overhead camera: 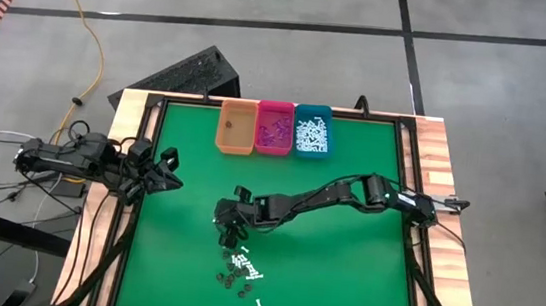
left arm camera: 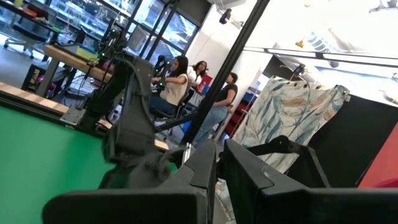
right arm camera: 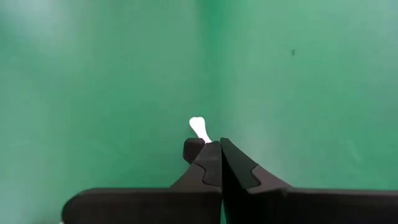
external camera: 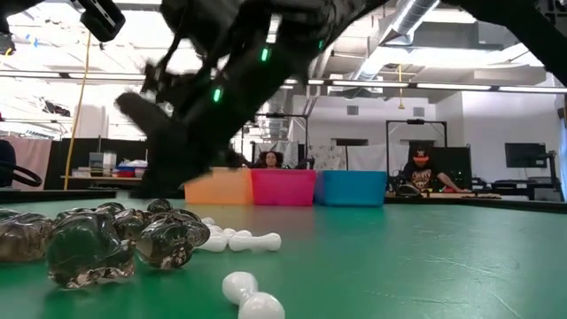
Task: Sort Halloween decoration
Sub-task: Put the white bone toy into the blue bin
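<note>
Right tool (right arm camera: 220, 144) shut, empty, above a white stick (right arm camera: 198, 128) on the green worktop (overhead camera: 342, 270), centre frame; left tool (overhead camera: 173, 172) closed, empty, left edge

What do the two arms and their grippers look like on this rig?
Both arms are dark, nearly black, jointed segments. The right arm shows small green lights in the low view. The right gripper has two flat, dark, notched fingers; the left gripper looks the same.
</note>
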`<state>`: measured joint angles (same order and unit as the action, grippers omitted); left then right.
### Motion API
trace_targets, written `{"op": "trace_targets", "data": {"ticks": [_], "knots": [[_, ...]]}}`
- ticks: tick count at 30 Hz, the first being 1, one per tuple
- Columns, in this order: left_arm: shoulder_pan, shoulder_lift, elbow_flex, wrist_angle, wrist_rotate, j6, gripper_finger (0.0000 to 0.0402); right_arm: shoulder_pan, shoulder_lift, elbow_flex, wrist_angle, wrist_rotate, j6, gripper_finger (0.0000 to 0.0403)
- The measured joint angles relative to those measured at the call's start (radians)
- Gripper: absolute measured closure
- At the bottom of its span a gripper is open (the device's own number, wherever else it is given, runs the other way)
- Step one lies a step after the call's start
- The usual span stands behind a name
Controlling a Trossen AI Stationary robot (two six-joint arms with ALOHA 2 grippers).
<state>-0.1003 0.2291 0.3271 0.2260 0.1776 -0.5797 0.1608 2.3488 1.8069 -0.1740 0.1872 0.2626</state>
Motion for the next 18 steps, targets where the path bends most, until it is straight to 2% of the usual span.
{"op": "trace_targets", "data": {"ticks": [3,8,18], "knots": [[0.0,0.0,0.0,0.0,0.0,0.0,0.0379,-0.017,-0.058,0.002,-0.05,0.003,-0.039,0.0385],[0.0,0.0,0.0,0.0,0.0,0.0,0.0379,-0.077,-0.159,0.002,-0.242,0.042,-0.148,0.0381],[0.0,0.0,0.0,-0.001,0.037,-0.028,0.0379,-0.304,-0.384,0.002,-0.677,0.084,-0.291,0.0378]]}}
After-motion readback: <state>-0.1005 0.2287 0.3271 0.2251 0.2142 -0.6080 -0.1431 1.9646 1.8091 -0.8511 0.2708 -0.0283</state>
